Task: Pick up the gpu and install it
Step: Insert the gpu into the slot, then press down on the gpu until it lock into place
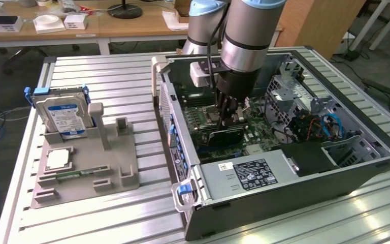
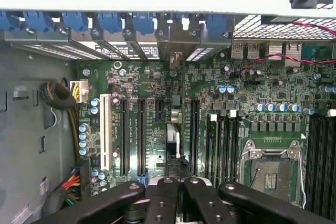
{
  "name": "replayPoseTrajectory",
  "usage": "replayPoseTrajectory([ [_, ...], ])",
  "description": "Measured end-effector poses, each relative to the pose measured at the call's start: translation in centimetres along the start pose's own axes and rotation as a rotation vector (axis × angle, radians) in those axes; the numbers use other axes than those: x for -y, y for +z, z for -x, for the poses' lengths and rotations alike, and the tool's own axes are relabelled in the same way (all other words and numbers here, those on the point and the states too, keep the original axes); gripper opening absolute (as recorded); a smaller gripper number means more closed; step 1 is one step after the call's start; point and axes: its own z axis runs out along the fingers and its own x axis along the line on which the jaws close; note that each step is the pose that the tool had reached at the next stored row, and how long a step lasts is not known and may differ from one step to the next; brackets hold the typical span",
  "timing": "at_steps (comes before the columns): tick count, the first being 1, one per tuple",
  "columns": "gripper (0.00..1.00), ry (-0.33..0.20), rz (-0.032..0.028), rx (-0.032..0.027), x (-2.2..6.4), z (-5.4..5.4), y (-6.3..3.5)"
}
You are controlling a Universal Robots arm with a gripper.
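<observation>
Pincer [image 1: 225,122] grips the gpu [image 1: 223,136] inside the case [image 1: 357,173], above the motherboard [image 2: 157,129].

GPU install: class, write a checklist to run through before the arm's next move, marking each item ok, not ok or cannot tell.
1. The gripper is shut on the gpu: ok.
2. The case is open above the motherboard: ok.
3. The long black slots are free of cards: ok.
4. The gpu is lined up with a slot: cannot tell.
5. The gpu is seated: cannot tell.
6. The hard drive stands in the fixture, apart from the case: ok.
</observation>
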Motion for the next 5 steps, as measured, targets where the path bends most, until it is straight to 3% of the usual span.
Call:
replayPoseTrajectory([
  [5, 0.10, 0.000, 0.0000, 0.0000, 0.00, 0.00, 0.00],
])
